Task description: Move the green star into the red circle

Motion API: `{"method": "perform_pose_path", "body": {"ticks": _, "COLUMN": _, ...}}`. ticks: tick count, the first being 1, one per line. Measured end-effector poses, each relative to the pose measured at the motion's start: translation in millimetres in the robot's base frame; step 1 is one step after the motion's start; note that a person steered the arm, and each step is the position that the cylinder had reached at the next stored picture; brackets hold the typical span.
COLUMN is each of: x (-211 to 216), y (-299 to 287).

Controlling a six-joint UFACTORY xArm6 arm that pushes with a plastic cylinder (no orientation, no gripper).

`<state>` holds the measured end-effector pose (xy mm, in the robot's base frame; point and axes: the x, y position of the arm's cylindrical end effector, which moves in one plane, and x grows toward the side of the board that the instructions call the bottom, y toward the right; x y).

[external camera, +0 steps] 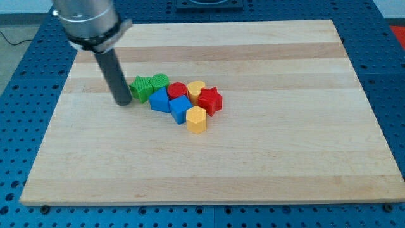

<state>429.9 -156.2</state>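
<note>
My tip (124,102), the bottom end of the straight dark rod, rests on the pale wooden table (285,158), on the left side of a small bunch of blocks. There are no fingers here at all, so nothing opens, shuts or holds; the rod can only push. The green star block (140,88) is just to the right of my tip, so close that it looks like they touch, but I cannot tell for sure. To the right of the star and a bit farther back sits a rounded green block (159,80). Next comes the red circle block (177,90). So the tip, the star and the red circle lie almost in one line going left to right. I think a push to the right is what the star needs. A blue block (159,101) and a blue cube (180,109) sit near the front, close to that line, and may get bumped. A yellow heart block (196,88), a red star block (210,100) and a yellow six-sided block (197,119) sit farther right.
</note>
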Motion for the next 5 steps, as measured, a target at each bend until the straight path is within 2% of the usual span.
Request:
{"method": "perform_pose_path", "body": {"ticks": 2, "x": 0, "y": 37}}
{"method": "perform_pose_path", "body": {"ticks": 4, "x": 0, "y": -38}}
{"method": "perform_pose_path", "body": {"ticks": 5, "x": -13, "y": -53}}
